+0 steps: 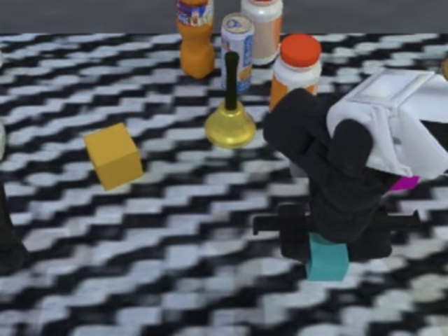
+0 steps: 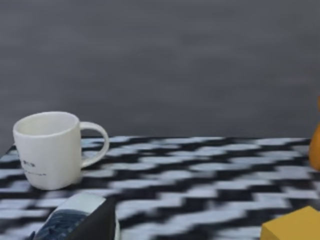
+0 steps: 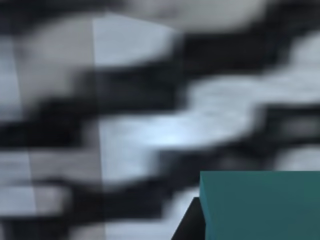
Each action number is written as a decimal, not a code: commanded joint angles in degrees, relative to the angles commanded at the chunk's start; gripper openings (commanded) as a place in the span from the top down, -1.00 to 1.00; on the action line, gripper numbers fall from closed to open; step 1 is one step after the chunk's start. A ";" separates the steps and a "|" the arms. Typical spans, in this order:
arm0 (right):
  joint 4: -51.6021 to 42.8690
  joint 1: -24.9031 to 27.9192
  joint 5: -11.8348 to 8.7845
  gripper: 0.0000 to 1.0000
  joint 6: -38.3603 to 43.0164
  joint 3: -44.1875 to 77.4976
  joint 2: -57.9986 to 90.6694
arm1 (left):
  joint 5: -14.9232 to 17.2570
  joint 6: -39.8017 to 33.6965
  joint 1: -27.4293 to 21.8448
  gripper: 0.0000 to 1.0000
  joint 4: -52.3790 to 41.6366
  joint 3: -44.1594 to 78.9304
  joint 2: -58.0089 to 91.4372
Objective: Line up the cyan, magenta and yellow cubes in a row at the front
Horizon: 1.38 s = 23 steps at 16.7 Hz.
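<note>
1. The worktop (image 1: 175,231) wears a black-and-white zigzag pattern across its whole surface
2. A shiny golden bell (image 1: 229,124) with a dark upright handle stands in the middle of the far half
3. Behind the bell, a row of containers lines the far edge: an orange bottle (image 1: 196,42) with a printed label, a slim can (image 1: 237,50) just beside it, a white bottle (image 1: 263,28) behind the can, and a jar with an orange-red lid (image 1: 297,68) farthest right
4. The left wrist view shows a white mug (image 2: 49,149) upright near the worktop's edge, handle turned sideways, small dark print on its wall
</note>
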 joint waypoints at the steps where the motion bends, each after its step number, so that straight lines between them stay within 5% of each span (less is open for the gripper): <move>1: -0.10 -0.30 -0.07 1.00 0.01 0.17 0.25 | 0.00 0.00 0.00 -1.00 0.00 0.00 0.00; 14: 15.67 0.30 0.04 1.00 0.40 -9.24 6.43 | 0.00 0.00 0.00 -1.00 0.00 0.00 0.00; 23: 15.67 0.30 0.04 -0.36 0.40 -9.24 6.43 | 0.00 0.00 0.00 -1.00 0.00 0.00 0.00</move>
